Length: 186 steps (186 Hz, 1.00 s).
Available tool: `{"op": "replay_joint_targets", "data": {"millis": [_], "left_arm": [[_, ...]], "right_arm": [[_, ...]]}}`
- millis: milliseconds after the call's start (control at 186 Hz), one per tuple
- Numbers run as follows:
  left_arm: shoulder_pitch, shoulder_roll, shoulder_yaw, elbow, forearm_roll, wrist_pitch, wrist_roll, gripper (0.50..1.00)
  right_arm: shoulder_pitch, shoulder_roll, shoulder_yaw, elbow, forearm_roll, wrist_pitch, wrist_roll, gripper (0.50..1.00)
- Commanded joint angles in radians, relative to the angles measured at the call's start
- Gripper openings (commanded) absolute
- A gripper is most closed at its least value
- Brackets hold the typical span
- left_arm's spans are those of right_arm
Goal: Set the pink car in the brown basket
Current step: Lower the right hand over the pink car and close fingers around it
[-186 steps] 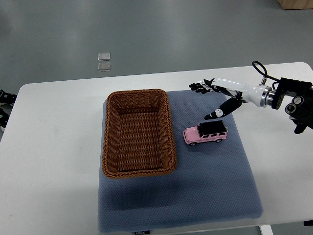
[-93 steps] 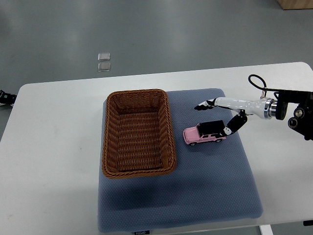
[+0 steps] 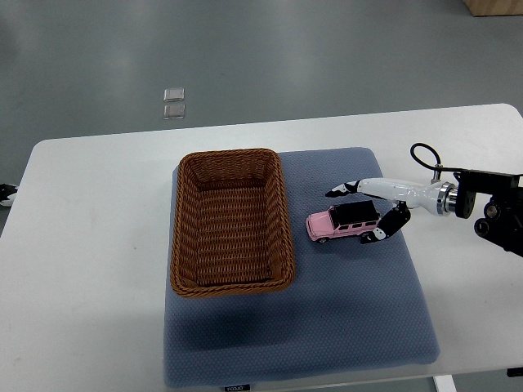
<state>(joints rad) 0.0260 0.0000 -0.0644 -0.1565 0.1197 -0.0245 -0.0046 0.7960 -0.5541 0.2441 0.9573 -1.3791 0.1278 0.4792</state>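
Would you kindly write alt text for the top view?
The right robot hand brackets the rear of a pink car on a blue-grey mat, fingers open around it. An empty brown basket sits just left of the car.

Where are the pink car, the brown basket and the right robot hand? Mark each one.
pink car (image 3: 343, 222), top view, on its dark roof.
brown basket (image 3: 231, 282), top view, on its near rim.
right robot hand (image 3: 357, 214), top view, midway between its fingertips, over the car's rear.
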Motion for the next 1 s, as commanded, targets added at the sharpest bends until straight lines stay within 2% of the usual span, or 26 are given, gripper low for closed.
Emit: {"op": "replay_joint_targets", "data": {"millis": [0,43,145,360,462,602,780,909,995], "left_arm": [[0.0,0.0,0.0,0.0,0.0,0.0,0.0,1.0],[0.0,0.0,0.0,0.0,0.0,0.0,0.0,1.0],[0.0,0.0,0.0,0.0,0.0,0.0,0.0,1.0],[0.0,0.0,0.0,0.0,0.0,0.0,0.0,1.0],[0.0,0.0,0.0,0.0,0.0,0.0,0.0,1.0],[0.0,0.0,0.0,0.0,0.0,0.0,0.0,1.0],[0.0,0.0,0.0,0.0,0.0,0.0,0.0,1.0],[0.0,0.0,0.0,0.0,0.0,0.0,0.0,1.0],[0.0,0.0,0.0,0.0,0.0,0.0,0.0,1.0]], "right_arm": [[-0.001,0.002,0.0,0.0,0.0,-0.001,-0.001,0.897],[-0.001,0.002,0.0,0.0,0.0,-0.001,-0.001,0.883],[-0.001,0.002,0.0,0.001,0.0,-0.001,-0.001,0.801],[-0.001,0.002,0.0,0.0,0.0,-0.001,-0.002,0.754],[-0.001,0.002,0.0,0.0,-0.002,-0.001,-0.004,0.693],[-0.001,0.002,0.0,-0.005,-0.008,-0.002,-0.008,0.684],[0.003,0.002,0.0,-0.006,-0.009,-0.022,-0.008,0.596],[0.006,0.0,0.003,-0.008,-0.008,-0.027,-0.008,0.5],[0.008,-0.001,0.007,-0.009,-0.006,-0.036,-0.008,0.5]]}}
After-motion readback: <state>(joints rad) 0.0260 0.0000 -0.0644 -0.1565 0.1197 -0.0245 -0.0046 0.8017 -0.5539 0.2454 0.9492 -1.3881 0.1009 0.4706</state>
